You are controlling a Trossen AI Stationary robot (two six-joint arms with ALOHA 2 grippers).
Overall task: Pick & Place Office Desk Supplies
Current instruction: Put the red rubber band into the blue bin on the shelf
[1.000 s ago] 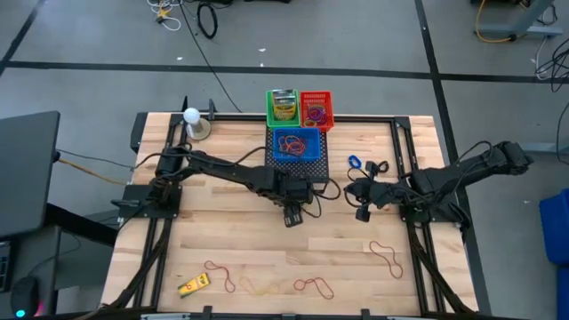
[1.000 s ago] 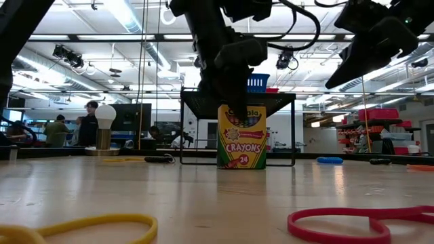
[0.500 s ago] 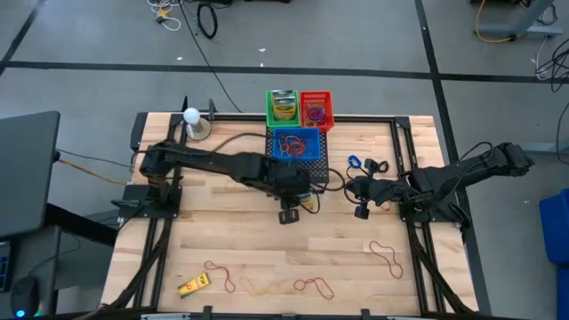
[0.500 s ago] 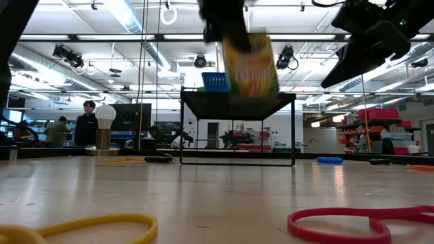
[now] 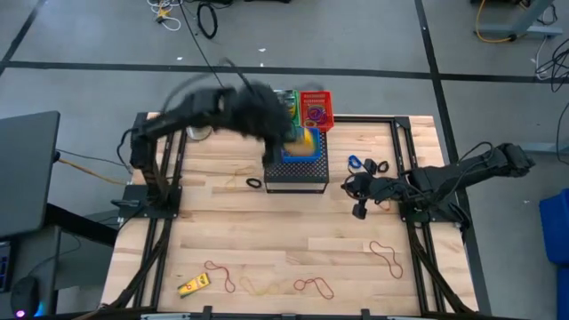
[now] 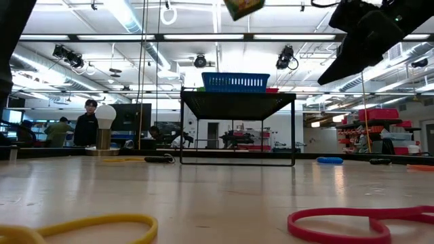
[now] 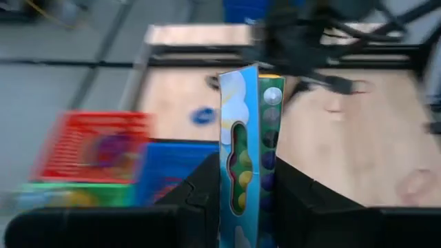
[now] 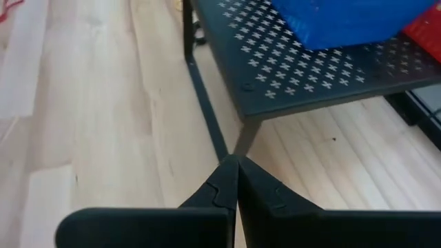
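Note:
My left gripper [image 7: 247, 207] is shut on a green and yellow crayon box [image 7: 247, 145], high over the blue basket [image 5: 298, 149] on the black mesh stand [image 5: 296, 172]. The box shows blurred in the high view [image 5: 306, 139] and at the top edge of the low view [image 6: 243, 6]. A second crayon box stands in the green basket [image 5: 283, 105]; the red basket [image 5: 316, 108] holds rubber bands. My right gripper [image 8: 236, 176] is shut and hovers right of the stand [image 5: 360, 192]. Rubber bands [image 5: 313, 285] and a yellow item [image 5: 194, 284] lie near the table's near edge. My left gripper pinches the crayon box between its two fingers [image 7: 196, 196], one on each broad face, with the narrow printed side [image 7: 241, 172] toward the wrist camera. The box is lifted clear of the table and reaches out past the fingertips.
A black ring [image 5: 255, 183] lies left of the stand; a blue ring [image 5: 354, 163] and a black ring [image 5: 380, 166] lie right of it. Another red rubber band [image 5: 387, 256] lies near the right side. A bulb lamp [image 6: 105, 116] stands at the far left.
My left gripper has lifted the crayon box off the table in front of the stand and swung it fast up and toward the far edge, over the blue basket. The box left the table standing upright and now hangs high. The black ring left of the stand is uncovered.

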